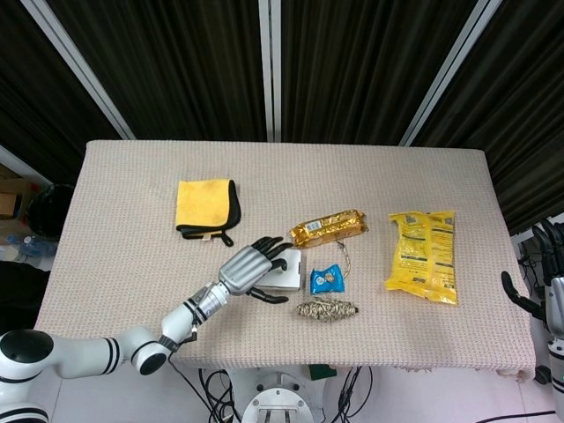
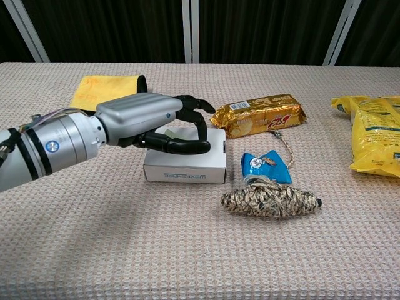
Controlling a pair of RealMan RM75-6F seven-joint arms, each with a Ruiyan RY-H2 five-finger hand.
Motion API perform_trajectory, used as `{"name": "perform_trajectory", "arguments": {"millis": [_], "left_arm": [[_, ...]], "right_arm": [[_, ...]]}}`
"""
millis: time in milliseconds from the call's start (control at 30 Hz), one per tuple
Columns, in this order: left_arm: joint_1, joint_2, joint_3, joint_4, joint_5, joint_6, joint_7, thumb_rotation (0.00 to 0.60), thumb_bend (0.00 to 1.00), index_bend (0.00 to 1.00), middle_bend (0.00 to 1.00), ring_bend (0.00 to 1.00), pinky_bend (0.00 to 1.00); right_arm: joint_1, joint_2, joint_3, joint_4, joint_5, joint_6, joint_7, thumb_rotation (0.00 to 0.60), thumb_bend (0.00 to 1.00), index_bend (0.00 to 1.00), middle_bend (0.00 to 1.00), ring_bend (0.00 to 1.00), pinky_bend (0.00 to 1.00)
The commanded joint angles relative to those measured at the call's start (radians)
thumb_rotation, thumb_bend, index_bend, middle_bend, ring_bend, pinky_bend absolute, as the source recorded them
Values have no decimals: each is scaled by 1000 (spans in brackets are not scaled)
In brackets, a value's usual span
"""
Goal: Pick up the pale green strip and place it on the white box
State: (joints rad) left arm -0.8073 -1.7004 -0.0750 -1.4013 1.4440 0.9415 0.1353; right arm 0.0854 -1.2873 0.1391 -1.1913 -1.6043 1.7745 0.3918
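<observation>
The white box lies mid-table, and in the head view only its right part shows past my hand. My left hand hovers just over the box top, fingers spread and thumb stretched along the box's front edge. In the gap between thumb and fingers a pale green strip shows, lying on the box top; I cannot tell whether a fingertip touches it. My right hand hangs off the table's right edge, fingers apart, holding nothing.
A yellow cloth lies behind the left hand. To the right of the box are a gold biscuit pack, a blue packet, a twine bundle and a big yellow bag.
</observation>
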Motion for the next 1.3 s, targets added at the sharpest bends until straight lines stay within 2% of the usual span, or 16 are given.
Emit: {"name": "perform_trajectory", "arguments": {"millis": [33,567,767,967,1067,1133,1233,1300], "left_arm": [[2,0,4,-1,-1,-2,3,0,0,357,85,0,122],[0,-19,9,33,-8,-22,-4,0,0,359,85,0,121],[8,-4,0,12,5,10,-5,0,0,360,85,0,121],[71,95,-3,-84,38,140,19,0,0,333,85,0,122],[138,186,18,-149,36,222,65,11,0,297,84,0,122],[197,245,38,-177,36,296,86,39,0,271,84,0,122],[286,303,72,-164,50,407,77,55,0,249,85,0,122],[360,327,102,-111,66,498,52,59,0,239,85,0,122]], "right_arm": [[0,0,0,-1,-1,1,-2,600,323,0,0,0,0],[0,-1,-1,1,3,-6,-2,600,323,0,0,0,0],[-1,3,3,1,5,1,4,600,323,0,0,0,0],[-3,7,4,0,5,4,11,600,323,0,0,0,0],[-5,8,1,5,9,0,14,600,323,0,0,0,0],[-9,10,-4,12,15,-12,10,600,316,0,0,0,0],[-18,22,-17,9,45,-60,-39,600,282,0,0,0,0],[-26,38,-30,-2,68,-105,-92,600,253,0,0,0,0]]}}
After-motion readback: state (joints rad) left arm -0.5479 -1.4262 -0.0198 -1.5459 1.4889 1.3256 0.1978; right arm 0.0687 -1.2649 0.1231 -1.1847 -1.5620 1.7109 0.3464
